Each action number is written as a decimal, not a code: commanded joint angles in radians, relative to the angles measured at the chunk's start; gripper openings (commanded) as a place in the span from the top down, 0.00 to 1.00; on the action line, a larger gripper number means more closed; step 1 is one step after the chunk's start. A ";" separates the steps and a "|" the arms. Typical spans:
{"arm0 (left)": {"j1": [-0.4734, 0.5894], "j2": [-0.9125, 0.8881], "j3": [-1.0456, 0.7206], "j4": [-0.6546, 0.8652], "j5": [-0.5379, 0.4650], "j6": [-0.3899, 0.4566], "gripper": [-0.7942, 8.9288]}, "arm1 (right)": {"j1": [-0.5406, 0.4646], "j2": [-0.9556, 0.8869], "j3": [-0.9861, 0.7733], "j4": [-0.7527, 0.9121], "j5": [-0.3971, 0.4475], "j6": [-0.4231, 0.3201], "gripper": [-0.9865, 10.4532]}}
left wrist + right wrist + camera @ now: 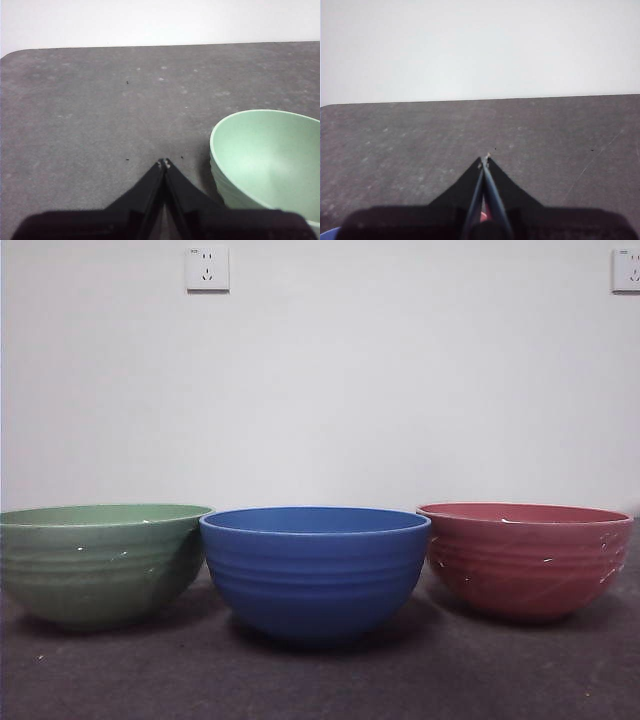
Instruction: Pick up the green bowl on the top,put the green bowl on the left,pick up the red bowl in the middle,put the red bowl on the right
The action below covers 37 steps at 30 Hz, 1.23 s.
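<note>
The green bowl (98,562) stands upright on the left of the dark table, the red bowl (525,556) on the right. A blue bowl (315,568) stands between them, a little nearer. In the left wrist view my left gripper (164,163) is shut and empty above the table, with the green bowl (265,159) close beside it. In the right wrist view my right gripper (485,159) is shut and empty over bare table; a sliver of red shows under its jaws. Neither arm shows in the front view.
The dark grey table mat (320,680) ends at a white wall (320,390) behind the bowls. Two wall sockets (207,268) sit high on the wall. A blue edge (327,234) shows at a corner of the right wrist view.
</note>
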 commanded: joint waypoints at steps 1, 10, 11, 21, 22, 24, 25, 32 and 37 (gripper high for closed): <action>0.002 -0.002 -0.013 -0.006 -0.001 0.013 0.92 | 0.001 -0.001 -0.008 0.008 0.004 0.010 0.91; 0.002 -0.002 -0.013 -0.006 0.000 0.013 0.92 | 0.001 -0.001 -0.008 0.008 0.003 0.010 0.91; 0.002 -0.002 -0.013 -0.006 -0.001 0.013 0.92 | 0.001 -0.001 -0.008 0.008 0.004 0.010 0.91; 0.002 -0.002 -0.013 -0.006 -0.001 0.013 0.92 | -0.060 -0.167 -0.151 -0.062 -0.079 -0.155 0.91; 0.002 -0.002 -0.013 -0.006 -0.001 0.013 0.92 | -0.080 -0.195 -0.194 -0.046 -0.108 -0.154 0.91; 0.002 -0.002 -0.013 -0.006 0.000 0.013 0.92 | -0.122 -0.253 -0.299 -0.005 -0.164 -0.154 0.91; 0.002 -0.002 -0.013 -0.006 0.000 0.013 0.92 | -0.137 -0.276 -0.341 0.015 -0.164 -0.153 0.91; 0.002 -0.002 -0.013 -0.006 0.000 0.013 0.92 | -0.190 -0.410 -0.540 0.092 -0.222 -0.107 0.91; 0.002 -0.002 -0.013 -0.006 0.001 0.013 0.92 | -0.196 -0.449 -0.557 0.061 -0.240 -0.108 0.91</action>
